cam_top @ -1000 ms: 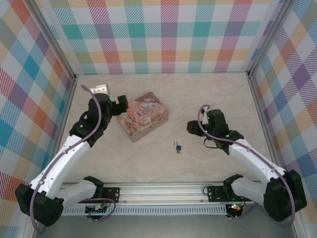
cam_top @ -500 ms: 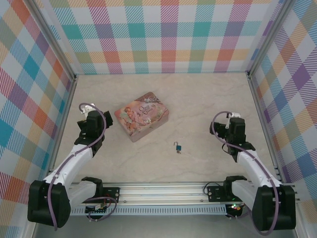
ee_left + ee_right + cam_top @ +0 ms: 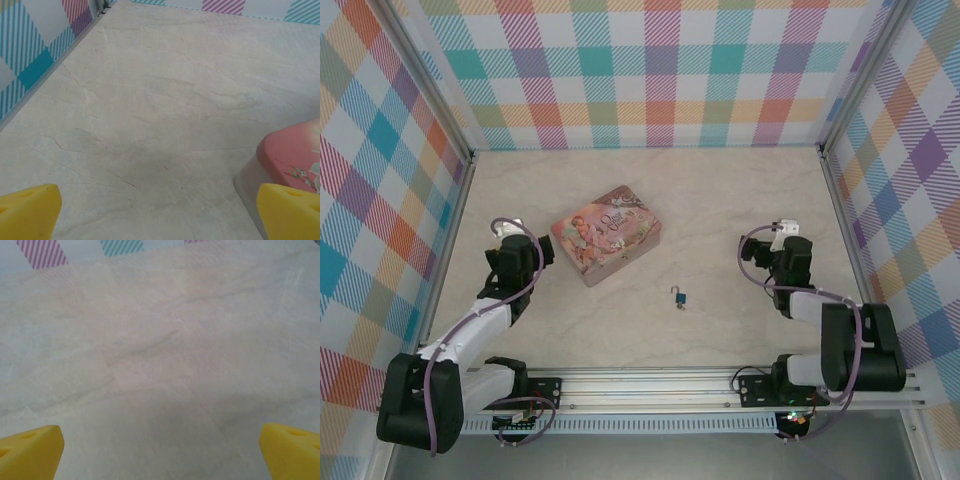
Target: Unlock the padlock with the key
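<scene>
Two arms sit folded low near their bases in the overhead view, the left arm [image 3: 470, 330] beside the pink illustrated rectangular tin [image 3: 607, 235], the right arm [image 3: 800, 295] near the right wall. The overhead view also shows the tiny blue padlock with its thin metal shackle [image 3: 679, 297], lying on the marbled table [image 3: 720, 200] between the arms, touched by neither. The left wrist view shows the left gripper [image 3: 160, 215] spread wide and empty, the tin's corner [image 3: 295, 160] just beside its right fingertip [image 3: 290, 210]. The right gripper [image 3: 160, 452] is equally spread, holding nothing above bare tabletop.
</scene>
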